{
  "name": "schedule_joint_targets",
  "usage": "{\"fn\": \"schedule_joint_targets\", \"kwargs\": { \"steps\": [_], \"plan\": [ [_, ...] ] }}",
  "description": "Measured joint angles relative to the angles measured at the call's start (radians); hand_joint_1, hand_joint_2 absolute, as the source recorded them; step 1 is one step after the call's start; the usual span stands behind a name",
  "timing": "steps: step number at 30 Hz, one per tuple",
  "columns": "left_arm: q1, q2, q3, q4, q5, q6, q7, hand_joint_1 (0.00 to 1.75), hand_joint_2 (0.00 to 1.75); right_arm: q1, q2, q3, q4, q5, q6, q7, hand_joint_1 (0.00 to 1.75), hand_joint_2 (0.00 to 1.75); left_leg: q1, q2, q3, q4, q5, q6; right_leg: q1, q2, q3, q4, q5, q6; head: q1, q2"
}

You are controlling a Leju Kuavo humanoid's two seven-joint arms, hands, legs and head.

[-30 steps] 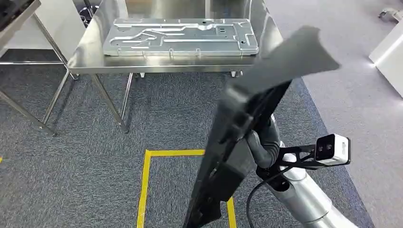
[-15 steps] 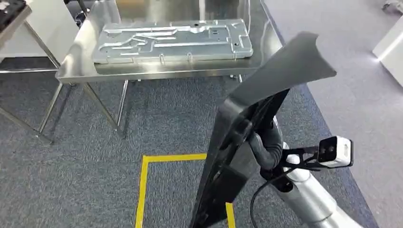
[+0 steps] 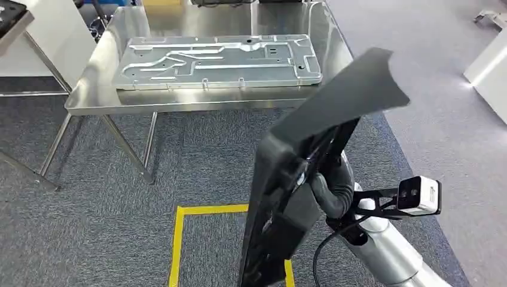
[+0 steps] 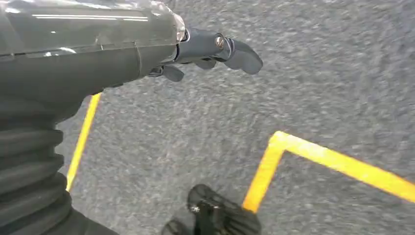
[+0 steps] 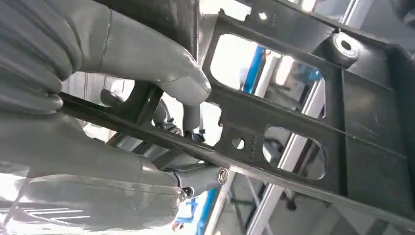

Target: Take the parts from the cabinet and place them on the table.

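Note:
A long black plastic part (image 3: 311,161) stands nearly on edge in the head view, gripped by my right hand (image 3: 330,185) around its ribbed frame. In the right wrist view the thumb and fingers (image 5: 147,63) wrap a bar of that black part (image 5: 303,127), which has cut-out windows. Ahead stands a steel table (image 3: 101,95) bearing a large silver metal plate (image 3: 218,60). My left hand (image 4: 205,49) hangs over the carpet with fingers loosely curled and nothing in it.
Yellow tape (image 3: 179,239) marks a square on the grey carpet in front of the table. Another steel table's legs (image 3: 36,161) stand at the left. A white unit (image 3: 487,72) sits at the far right.
The whole view has shifted: the table now lies slightly lower and nearer in the picture. The black part stays in my right hand, a little lower and further left.

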Motion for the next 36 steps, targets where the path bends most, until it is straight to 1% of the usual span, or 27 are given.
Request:
{"fn": "schedule_joint_targets", "kwargs": {
  "steps": [2,3,4,5,7,8,9,10,12,13,15,17,18,19,20,21,23,24,27,29,30,31,32,33,34,35,36],
  "plan": [
    [-0.002,0.000,0.000,0.000,0.000,0.001,-0.002,0.00,1.75,0.010,0.000,0.000,0.000,0.002,0.000,0.000,1.75,1.75,0.000,-0.001,0.007,0.000,-0.012,0.000,-0.008,-0.001,-0.092,0.127,-0.065,0.015,0.000,0.000],
    [-0.001,0.000,0.000,0.000,0.000,0.001,-0.002,0.00,1.75,0.013,0.000,0.000,0.000,0.003,0.000,0.000,1.75,1.75,0.001,-0.001,0.014,0.001,-0.019,-0.002,-0.011,-0.001,-0.120,0.149,-0.071,0.019,0.000,0.000],
    [0.000,0.000,0.000,0.000,0.000,0.001,-0.002,0.00,1.75,0.014,-0.002,0.000,0.000,0.003,0.000,0.000,1.75,1.75,0.002,-0.002,0.023,0.001,-0.026,-0.004,-0.015,-0.001,-0.126,0.129,-0.051,0.024,0.000,0.000],
    [0.001,0.000,0.000,0.000,0.000,0.001,-0.003,0.00,1.75,0.014,-0.005,-0.002,0.000,0.002,0.000,0.000,1.75,1.75,0.003,-0.003,0.035,0.001,-0.036,-0.007,-0.018,-0.002,-0.114,0.071,-0.008,0.028,0.000,0.000],
    [-0.001,-0.002,0.001,0.000,-0.003,0.000,-0.005,0.00,1.75,0.015,-0.008,-0.006,0.000,0.000,0.000,0.000,1.75,1.75,0.007,-0.003,0.064,0.002,-0.060,-0.017,-0.021,-0.008,-0.058,-0.104,0.122,0.029,0.000,0.000],
    [-0.001,-0.001,0.001,0.000,-0.003,0.000,-0.006,0.00,1.75,0.017,-0.013,-0.008,0.000,-0.002,0.000,0.000,1.75,1.75,0.005,-0.004,0.076,0.006,-0.069,-0.025,-0.016,-0.010,-0.057,-0.122,0.127,0.020,0.000,0.000],
    [-0.004,-0.001,0.001,0.000,-0.004,0.000,-0.008,0.00,1.75,0.016,-0.016,-0.009,0.000,-0.004,0.000,0.000,1.75,1.75,0.005,-0.005,0.071,0.004,-0.074,-0.032,-0.008,-0.013,-0.057,-0.129,0.102,0.007,0.001,0.000],
    [-0.004,-0.001,0.001,0.000,-0.005,-0.001,-0.010,0.00,1.75,0.019,-0.019,-0.010,-0.005,-0.006,0.000,0.000,1.75,1.75,0.005,-0.003,0.069,0.000,-0.080,-0.040,-0.006,-0.011,-0.056,-0.127,0.122,-0.004,0.000,0.000],
    [-0.003,-0.001,0.001,0.000,-0.006,-0.001,-0.011,0.00,1.75,0.019,-0.022,-0.013,-0.009,-0.008,-0.001,0.000,1.75,1.75,0.004,-0.002,0.085,0.010,-0.075,-0.051,-0.008,-0.008,-0.045,-0.131,0.112,-0.021,0.000,0.000],
    [-0.005,0.002,0.001,0.000,-0.006,-0.001,-0.012,0.00,1.75,0.021,-0.023,-0.016,-0.013,-0.008,-0.001,0.000,1.75,1.75,0.008,0.000,0.074,0.033,-0.079,-0.054,-0.013,-0.007,-0.028,-0.139,0.110,-0.028,0.000,0.000],
    [-0.006,0.002,0.000,0.000,-0.009,-0.002,-0.013,0.00,1.75,0.017,-0.025,-0.018,-0.020,-0.011,-0.004,0.000,1.75,1.75,0.010,-0.001,0.009,0.147,-0.094,-0.059,-0.011,-0.007,-0.012,-0.140,0.096,-0.039,0.000,0.000],
    [-0.005,0.003,0.000,0.000,-0.011,-0.004,-0.013,0.00,1.75,0.017,-0.025,-0.018,-0.023,-0.015,-0.013,0.002,1.75,1.75,0.010,-0.001,-0.089,0.281,-0.159,-0.064,-0.006,-0.006,0.004,-0.140,0.079,-0.043,0.000,0.000],
    [-0.003,0.003,0.000,0.000,-0.011,-0.005,-0.013,0.00,1.75,0.015,-0.025,-0.018,-0.024,-0.022,-0.020,0.007,1.75,1.75,0.010,-0.001,-0.124,0.315,-0.176,-0.065,-0.005,-0.004,0.015,-0.139,0.069,-0.044,0.000,0.000],
    [-0.002,0.005,0.000,0.000,-0.011,-0.006,-0.012,0.00,1.75,0.009,-0.025,-0.017,-0.026,-0.032,-0.029,0.018,1.75,1.75,0.010,-0.001,-0.138,0.305,-0.165,-0.064,-0.003,-0.002,0.028,-0.139,0.059,-0.043,0.000,0.000],
    [-0.002,0.005,0.001,0.000,-0.012,-0.008,-0.010,0.00,1.75,0.001,-0.024,-0.017,-0.030,-0.040,-0.037,0.029,1.75,1.75,0.010,-0.001,-0.134,0.263,-0.135,-0.059,-0.002,-0.001,0.041,-0.139,0.049,-0.043,0.000,0.000],
    [-0.003,0.008,0.001,0.000,-0.013,-0.008,-0.009,0.00,1.75,-0.011,-0.024,-0.016,-0.036,-0.049,-0.044,0.045,1.75,1.75,0.009,-0.001,-0.115,0.184,-0.079,-0.052,-0.001,0.000,0.059,-0.139,0.037,-0.042,0.000,0.000],
    [-0.002,0.013,0.000,0.000,-0.013,-0.009,-0.003,0.00,1.75,-0.032,-0.021,-0.014,-0.043,-0.063,-0.058,0.063,1.75,1.75,0.001,-0.001,-0.084,0.043,0.061,-0.035,0.000,-0.001,0.083,-0.143,0.015,-0.038,0.000,0.000],
    [-0.004,0.018,0.000,0.000,-0.013,-0.010,-0.003,0.00,1.75,-0.041,-0.020,-0.011,-0.043,-0.068,-0.061,0.071,1.75,1.75,-0.004,-0.001,-0.088,0.046,0.020,-0.037,0.002,0.003,0.091,-0.143,0.009,-0.030,0.000,0.000],
    [-0.006,0.024,0.000,0.000,-0.012,-0.010,-0.002,0.00,1.75,-0.053,-0.020,-0.005,-0.059,-0.081,-0.077,0.079,1.75,1.75,-0.007,-0.005,-0.066,0.027,0.026,-0.018,0.002,0.001,0.107,-0.136,0.014,-0.009,-0.001,0.000],
    [-0.009,0.024,0.000,0.000,-0.012,-0.010,-0.004,0.00,1.75,-0.059,-0.021,-0.005,-0.065,-0.081,-0.085,0.074,1.75,1.75,-0.001,-0.008,-0.023,0.007,0.021,-0.010,-0.002,-0.003,0.083,-0.071,0.021,-0.003,0.000,0.000],
    [-0.010,0.024,0.000,0.000,-0.011,-0.010,-0.004,0.00,1.75,-0.061,-0.021,-0.003,-0.066,-0.080,-0.087,0.066,1.75,1.75,0.000,-0.008,-0.014,0.003,0.014,-0.006,-0.002,-0.003,0.045,-0.010,0.012,0.001,0.000,0.000],
    [-0.012,0.024,0.000,0.000,-0.009,-0.010,-0.006,0.00,1.75,-0.058,-0.020,0.000,-0.067,-0.075,-0.086,0.054,1.75,1.75,0.001,-0.009,-0.005,0.003,0.006,-0.004,-0.004,-0.003,-0.002,0.055,-0.010,0.007,0.000,0.000],
    [-0.012,0.024,0.000,0.000,-0.006,-0.010,-0.007,0.00,1.75,-0.050,-0.021,0.002,-0.066,-0.064,-0.084,0.042,1.75,1.75,0.001,-0.010,0.006,0.003,-0.005,-0.003,-0.007,-0.003,-0.054,0.116,-0.050,0.013,-0.001,0.000],
    [-0.011,0.024,0.001,0.000,-0.005,-0.010,-0.009,0.00,1.75,-0.041,-0.021,0.003,-0.066,-0.053,-0.084,0.034,1.75,1.75,0.001,-0.012,0.017,0.003,-0.016,-0.003,-0.009,-0.003,-0.094,0.150,-0.084,0.016,-0.001,0.000],
    [-0.008,0.024,0.001,0.000,-0.003,-0.010,-0.010,0.00,1.75,-0.032,-0.021,0.005,-0.066,-0.045,-0.084,0.026,1.75,1.75,0.001,-0.014,0.031,0.003,-0.027,-0.004,-0.010,-0.003,-0.115,0.149,-0.093,0.019,0.000,0.000],
    [-0.005,0.023,0.001,0.000,-0.002,-0.010,-0.012,0.00,1.75,-0.023,-0.020,0.009,-0.067,-0.033,-0.084,0.017,1.75,1.75,0.002,-0.015,0.048,0.003,-0.040,-0.007,-0.012,-0.004,-0.119,0.114,-0.078,0.021,-0.001,0.000],
    [-0.004,0.021,0.001,0.000,0.000,-0.010,-0.013,0.00,1.75,-0.014,-0.019,0.011,-0.067,-0.017,-0.084,0.010,1.75,1.75,0.003,-0.016,0.066,0.003,-0.053,-0.010,-0.013,-0.004,-0.109,0.054,-0.036,0.023,-0.001,0.000]
  ]
}}
